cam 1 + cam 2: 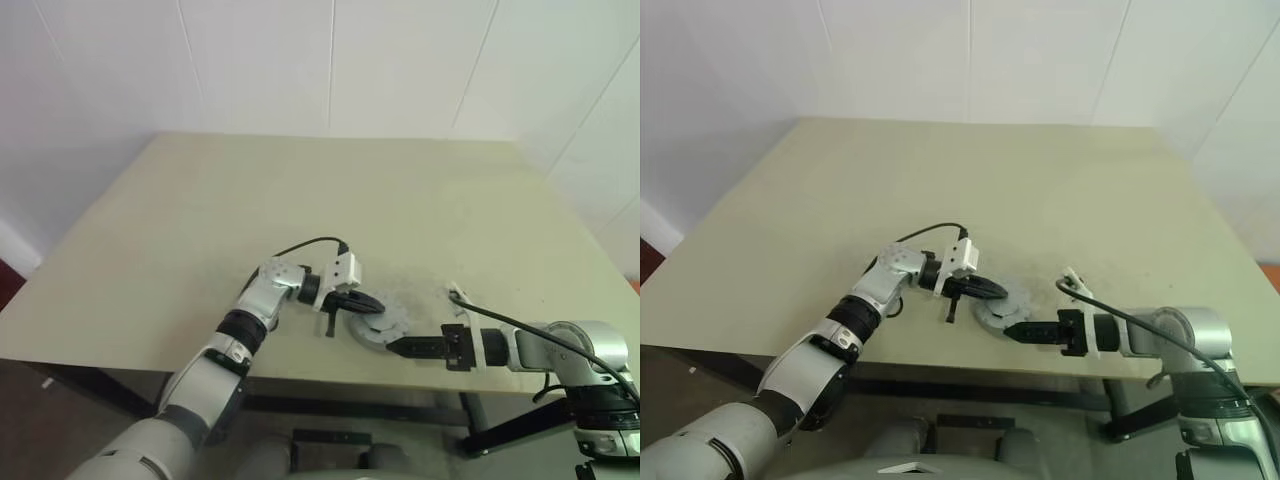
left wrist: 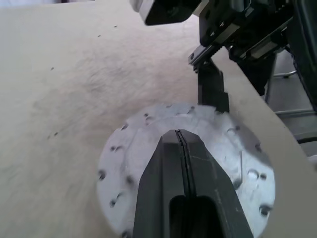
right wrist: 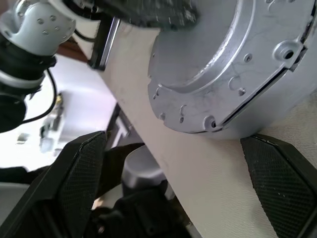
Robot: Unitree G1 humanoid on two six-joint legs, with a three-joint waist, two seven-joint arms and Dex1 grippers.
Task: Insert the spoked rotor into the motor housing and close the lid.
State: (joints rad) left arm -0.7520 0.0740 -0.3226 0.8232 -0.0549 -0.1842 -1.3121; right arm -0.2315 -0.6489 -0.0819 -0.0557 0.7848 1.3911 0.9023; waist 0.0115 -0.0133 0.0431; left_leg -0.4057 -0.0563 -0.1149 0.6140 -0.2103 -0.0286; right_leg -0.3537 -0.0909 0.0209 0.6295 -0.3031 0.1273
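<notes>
Closing the lid (image 2: 148,163) looks like the step in hand: the grey disc sits atop the motor housing (image 3: 233,64) near the table (image 1: 200,220) front edge. The left hand (image 2: 182,139), fingers pressed together and empty, rests over the lid. The right hand (image 3: 173,183), spread wide and empty, flanks the housing from about 4 o'clock. Next probably comes gripping the rim to seat it squarely.

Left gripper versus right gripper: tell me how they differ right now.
The left gripper has its fingers pressed shut, while the right gripper stands wide open. The left gripper rests over the top of the silver disc assembly; the right gripper sits at the assembly's edge by the table front, fingers either side of its rim. Both have black fingers and point toward the assembly.
</notes>
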